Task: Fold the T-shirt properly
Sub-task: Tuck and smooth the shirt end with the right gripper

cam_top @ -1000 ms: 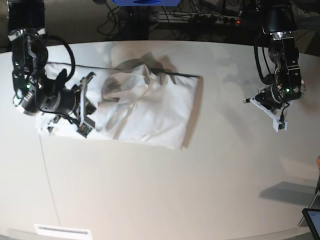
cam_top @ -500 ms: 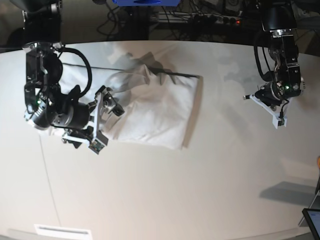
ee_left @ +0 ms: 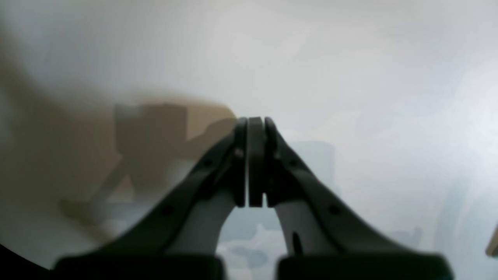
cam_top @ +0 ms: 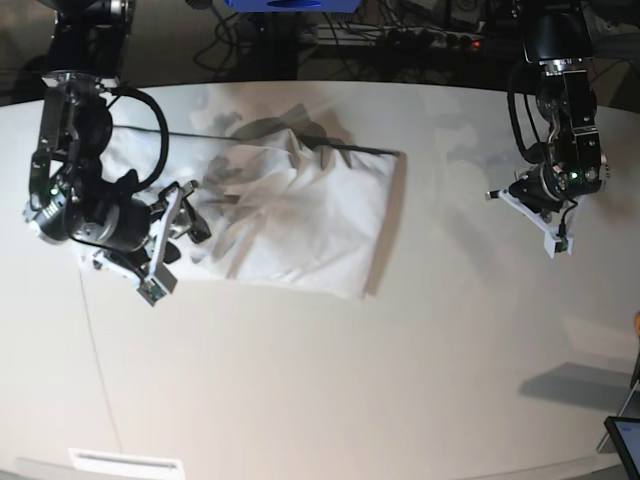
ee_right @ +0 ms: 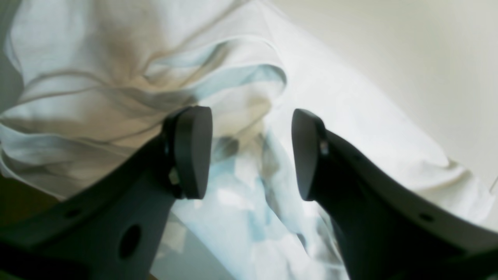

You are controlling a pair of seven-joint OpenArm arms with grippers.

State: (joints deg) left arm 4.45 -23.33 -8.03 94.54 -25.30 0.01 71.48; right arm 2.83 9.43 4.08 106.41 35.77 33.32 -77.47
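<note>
The white T-shirt lies bunched and partly folded on the table, left of centre, with wrinkles and a raised ridge along its far edge. My right gripper hovers at the shirt's left end. In the right wrist view the right gripper is open, with the crumpled T-shirt below and nothing between its fingers. My left gripper stands far off to the right over bare table. In the left wrist view the left gripper is shut on nothing.
The off-white tabletop curves round at the back, where cables and dark equipment lie beyond its edge. A small white label sits at the front left. A dark device corner shows at the front right.
My right gripper opened off the shirt's cloth, swung right, then drew back to the left. The shirt's folds lie as before. The left arm has barely moved.
</note>
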